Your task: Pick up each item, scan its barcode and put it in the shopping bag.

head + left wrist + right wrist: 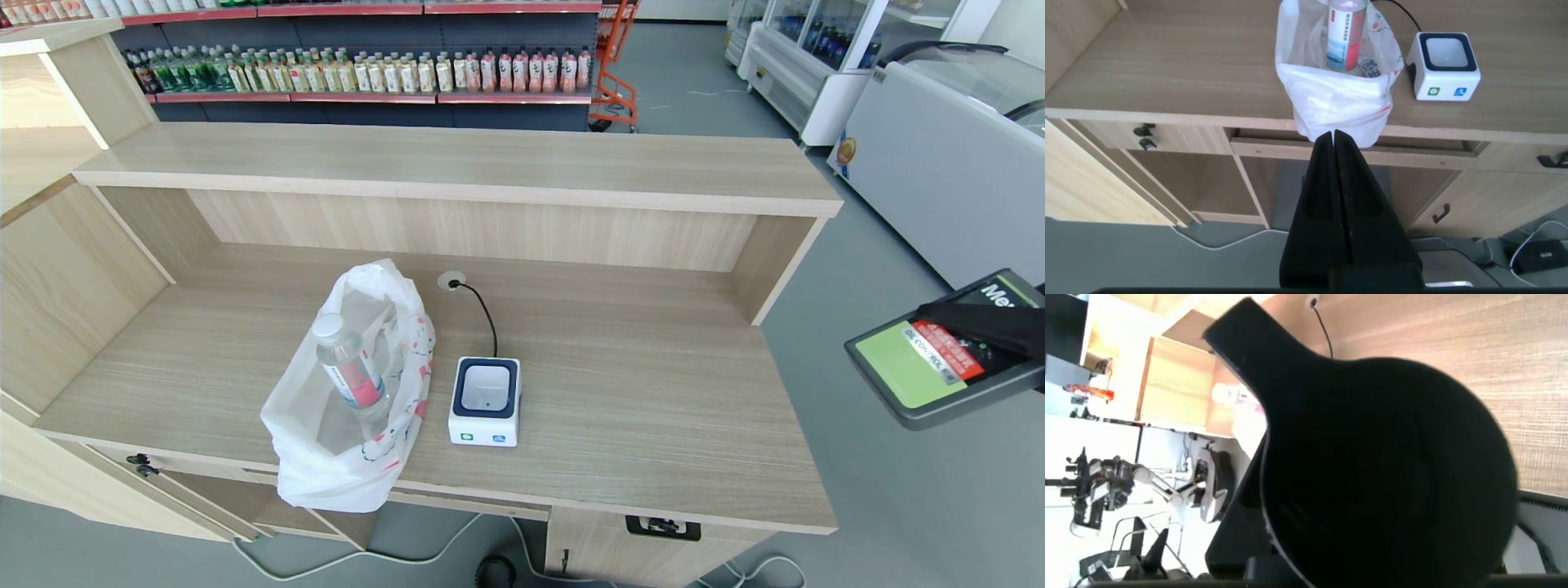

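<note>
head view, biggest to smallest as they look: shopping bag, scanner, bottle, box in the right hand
1. shopping bag
2. box, though it is likely nearer the camera and cut by the edge
3. scanner and bottle look too alike to rank

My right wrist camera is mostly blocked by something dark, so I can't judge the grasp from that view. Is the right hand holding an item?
Observer: Yes. The head view shows the right hand shut on a flat dark pack with a green and red label, out past the counter's right end, over the floor.
Operator: Where is the scanner?
Observer: The white scanner sits on the counter, window up, just to the right of the shopping bag.
Operator: Is anything bagged already?
Observer: One clear bottle with a red label is inside the bag, cap up.
</note>
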Robot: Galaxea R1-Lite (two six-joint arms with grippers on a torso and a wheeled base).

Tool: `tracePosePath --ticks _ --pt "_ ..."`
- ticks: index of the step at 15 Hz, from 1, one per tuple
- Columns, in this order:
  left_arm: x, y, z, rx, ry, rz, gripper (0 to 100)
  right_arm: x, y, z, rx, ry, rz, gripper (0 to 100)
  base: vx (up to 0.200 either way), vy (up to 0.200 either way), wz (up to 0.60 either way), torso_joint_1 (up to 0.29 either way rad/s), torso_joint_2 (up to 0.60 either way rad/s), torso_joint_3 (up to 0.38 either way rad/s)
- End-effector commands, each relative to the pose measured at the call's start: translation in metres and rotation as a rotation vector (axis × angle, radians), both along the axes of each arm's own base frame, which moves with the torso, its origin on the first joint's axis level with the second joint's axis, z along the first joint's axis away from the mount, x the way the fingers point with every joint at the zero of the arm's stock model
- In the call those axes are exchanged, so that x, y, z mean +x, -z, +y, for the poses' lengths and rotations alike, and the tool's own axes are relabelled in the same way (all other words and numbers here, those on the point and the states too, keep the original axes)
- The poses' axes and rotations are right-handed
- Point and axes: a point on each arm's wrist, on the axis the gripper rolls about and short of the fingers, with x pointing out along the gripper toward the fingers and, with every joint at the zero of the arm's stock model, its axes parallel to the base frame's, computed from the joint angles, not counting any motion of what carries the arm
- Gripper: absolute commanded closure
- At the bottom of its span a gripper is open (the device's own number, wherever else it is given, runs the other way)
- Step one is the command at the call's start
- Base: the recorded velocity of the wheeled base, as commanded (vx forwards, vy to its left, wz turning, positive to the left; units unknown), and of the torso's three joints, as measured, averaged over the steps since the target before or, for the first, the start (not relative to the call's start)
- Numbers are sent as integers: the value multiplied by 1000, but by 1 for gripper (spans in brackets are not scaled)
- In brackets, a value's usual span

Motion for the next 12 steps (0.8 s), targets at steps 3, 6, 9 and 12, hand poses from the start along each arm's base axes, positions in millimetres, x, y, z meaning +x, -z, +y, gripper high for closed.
tracePosePath --ticks 3,6,9,12 --pt "0 0 0 0 1 0 100 7 6 -1 0 4 35 100 0 0 0 0 0 0" --pt "0 0 0 0 1 0 100 7 7 0 0 0 38 100 0 67 0 1 -1 2" --pt "0 0 0 2 -1 0 100 10 10 0 -4 -2 52 100 0 200 0 -1 1 2" --pt "0 0 0 2 1 0 100 14 19 0 -74 -22 45 100 0 200 0 7 9 -2"
